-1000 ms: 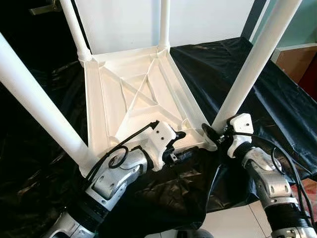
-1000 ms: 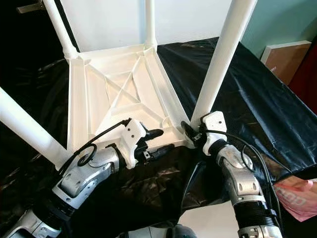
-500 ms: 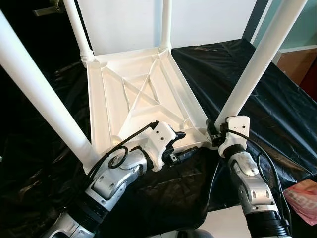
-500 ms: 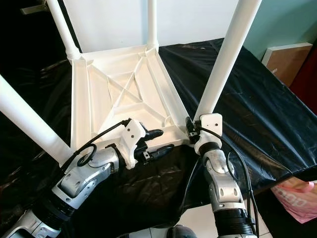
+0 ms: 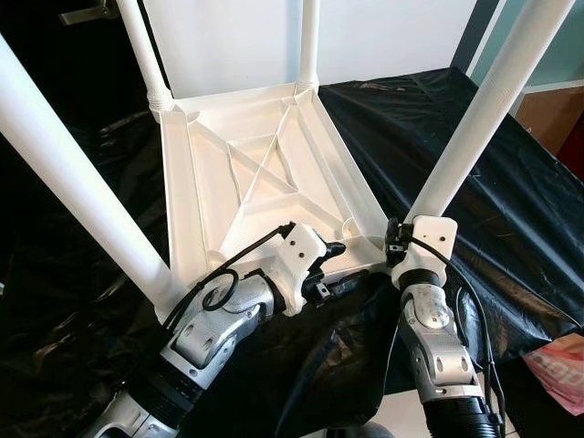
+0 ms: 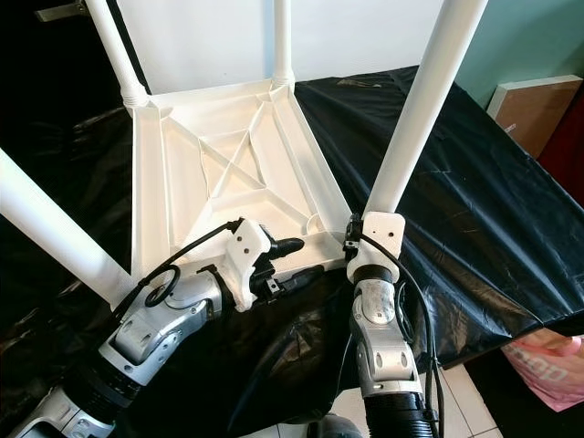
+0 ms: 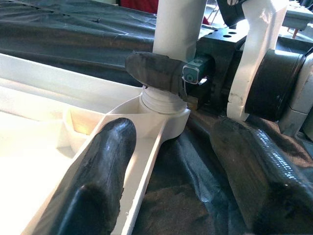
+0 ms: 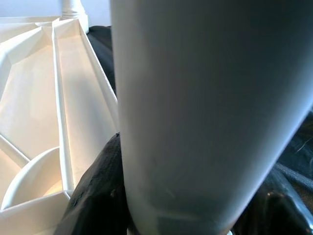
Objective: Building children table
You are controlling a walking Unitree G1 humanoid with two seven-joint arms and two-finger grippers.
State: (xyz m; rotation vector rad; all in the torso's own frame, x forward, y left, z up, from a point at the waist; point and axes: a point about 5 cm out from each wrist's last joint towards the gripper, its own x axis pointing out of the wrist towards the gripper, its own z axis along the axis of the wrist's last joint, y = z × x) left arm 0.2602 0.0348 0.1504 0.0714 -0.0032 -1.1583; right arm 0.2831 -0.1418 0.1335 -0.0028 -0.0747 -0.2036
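A white plastic children's table [image 5: 265, 173] lies upside down on a black sheet, its four white legs pointing up. My right gripper [image 5: 394, 245] is shut on the base of the near right leg [image 5: 474, 128], just above its socket; the leg [image 8: 205, 107] stands between the black fingers [image 8: 98, 191] in the right wrist view. My left gripper [image 5: 336, 266] is open at the table's front rim, one finger [image 7: 102, 166] over the inside and the other finger [image 7: 254, 166] outside over the sheet. The near left leg [image 5: 73, 182] rises beside my left arm.
The black plastic sheet [image 5: 493, 228] covers the surface and hangs over its front edge. A white panel [image 5: 228, 36] stands behind the two far legs. A brown wooden box [image 5: 547, 109] is at the right, and a pink object [image 5: 558, 365] lies on the floor at lower right.
My right forearm has swung left and turned about the leg's base, so it now stands almost straight below the leg. The left arm has held still.
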